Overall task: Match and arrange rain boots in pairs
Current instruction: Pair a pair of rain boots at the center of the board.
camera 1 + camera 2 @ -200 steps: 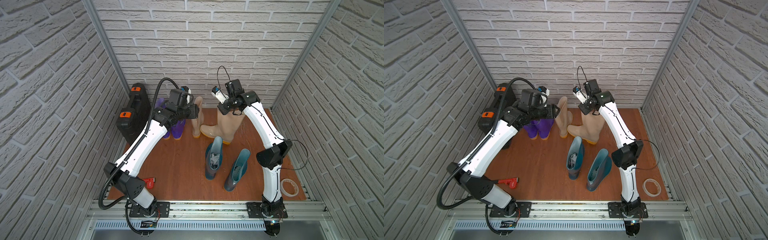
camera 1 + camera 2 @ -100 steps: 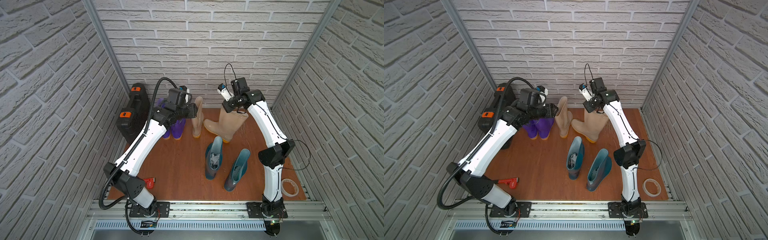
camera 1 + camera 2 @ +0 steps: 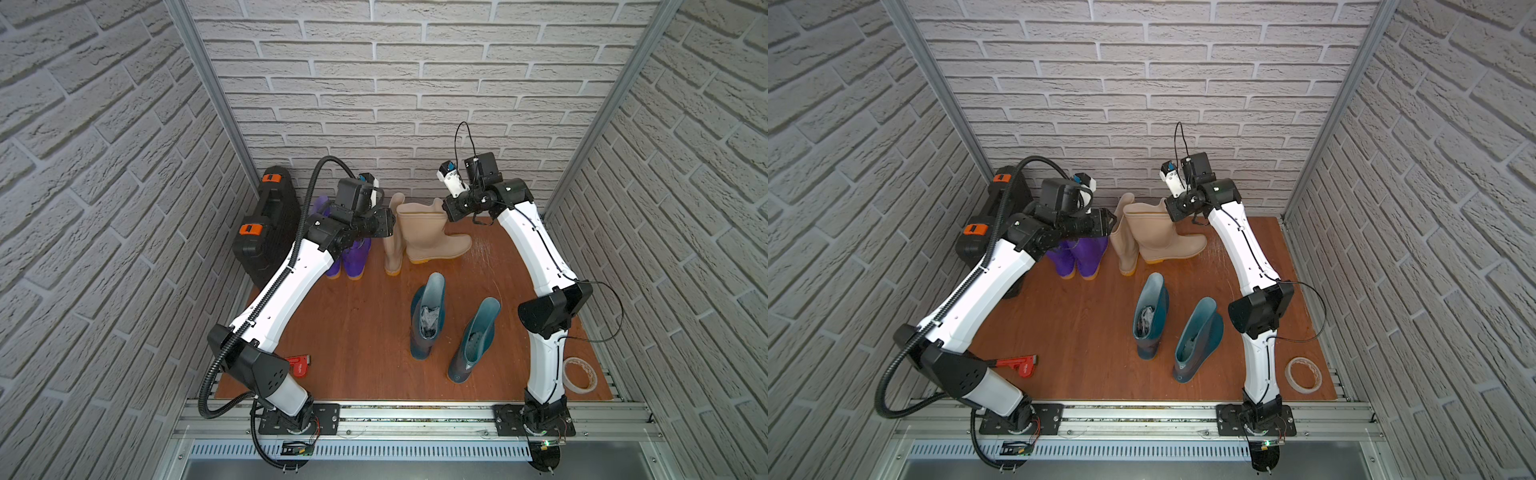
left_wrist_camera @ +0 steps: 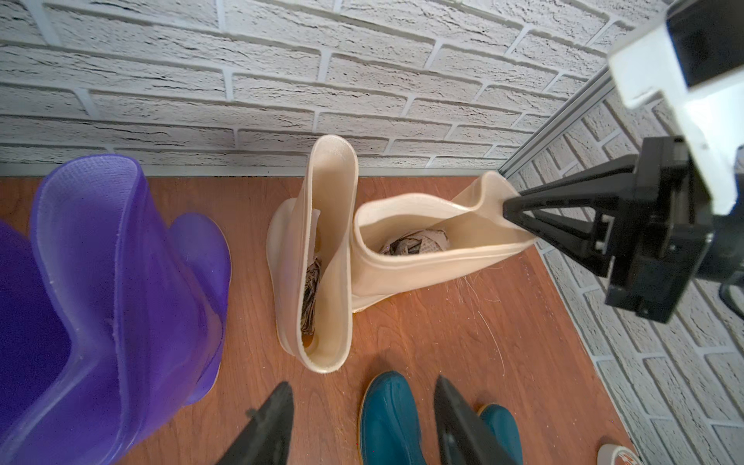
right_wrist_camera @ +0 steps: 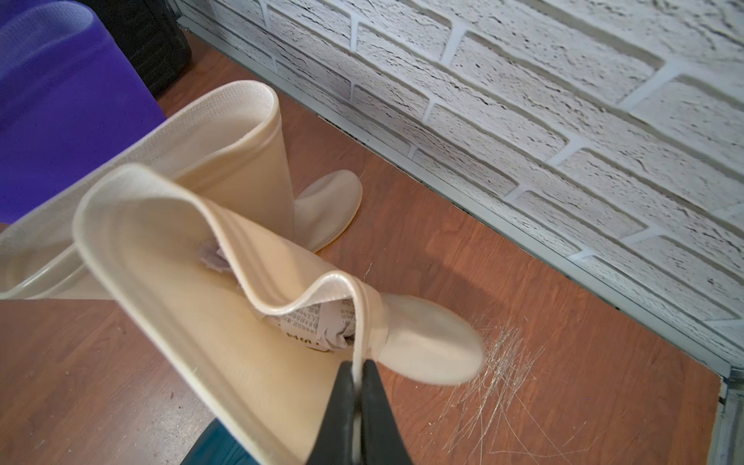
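Beige boot [image 5: 181, 249]: top rim pinched by R claw [image 5: 356, 372]; L claw [image 4: 361, 385] spread, empty, near 2nd beige boot [image 4: 330, 225].

White arms [image 3: 291, 282], black joints [image 3: 555, 309] (ribbed hose [image 3: 328, 158] on left).

Floor [image 3: 353, 332] lies open left of the teal boots [image 3: 428, 301]. Purple boots [image 3: 1084, 253], beige boots [image 3: 419, 232] and a case [image 3: 270, 220] crowd the back; wrench [image 3: 1017, 363] and tape [image 3: 1289, 373] flank the front.
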You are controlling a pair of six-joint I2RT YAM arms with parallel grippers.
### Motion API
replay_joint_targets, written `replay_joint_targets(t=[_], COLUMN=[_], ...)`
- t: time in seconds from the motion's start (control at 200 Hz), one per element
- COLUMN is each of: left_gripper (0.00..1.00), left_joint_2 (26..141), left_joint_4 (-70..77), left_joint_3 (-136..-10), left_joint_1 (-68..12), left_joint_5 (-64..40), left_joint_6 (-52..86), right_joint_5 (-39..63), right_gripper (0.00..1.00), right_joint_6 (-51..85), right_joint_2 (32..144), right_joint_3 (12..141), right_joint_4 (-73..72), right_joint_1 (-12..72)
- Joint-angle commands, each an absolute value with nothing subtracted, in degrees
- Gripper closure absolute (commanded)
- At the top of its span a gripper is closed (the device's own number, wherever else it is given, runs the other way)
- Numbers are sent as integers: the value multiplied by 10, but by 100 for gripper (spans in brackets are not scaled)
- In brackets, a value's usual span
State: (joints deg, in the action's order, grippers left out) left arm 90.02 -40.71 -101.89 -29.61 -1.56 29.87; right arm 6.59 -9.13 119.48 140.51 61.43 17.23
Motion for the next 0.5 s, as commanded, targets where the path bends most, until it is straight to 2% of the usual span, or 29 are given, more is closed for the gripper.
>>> replay_joint_targets(t=[0.0, 0.19, 0.495], left_gripper=[43, 42, 34], left_joint_2=[888, 896, 969], left_joint_4=[-380, -373, -381], left_joint_3=[-1004, -1010, -1100], left_joint_1=[-288, -286, -286], left_joint_5=[-16, -29, -143], left_joint_6=[303, 296, 187], right_joint_5=[104, 123, 149], right_gripper=[94, 94, 94], right_joint_6=[-80, -89, -103], right_joint_2=[1184, 1189, 1187], right_joint_3=[1437, 1438, 1438], right_joint_4=[532, 538, 549], right_joint_1=[171, 171, 171])
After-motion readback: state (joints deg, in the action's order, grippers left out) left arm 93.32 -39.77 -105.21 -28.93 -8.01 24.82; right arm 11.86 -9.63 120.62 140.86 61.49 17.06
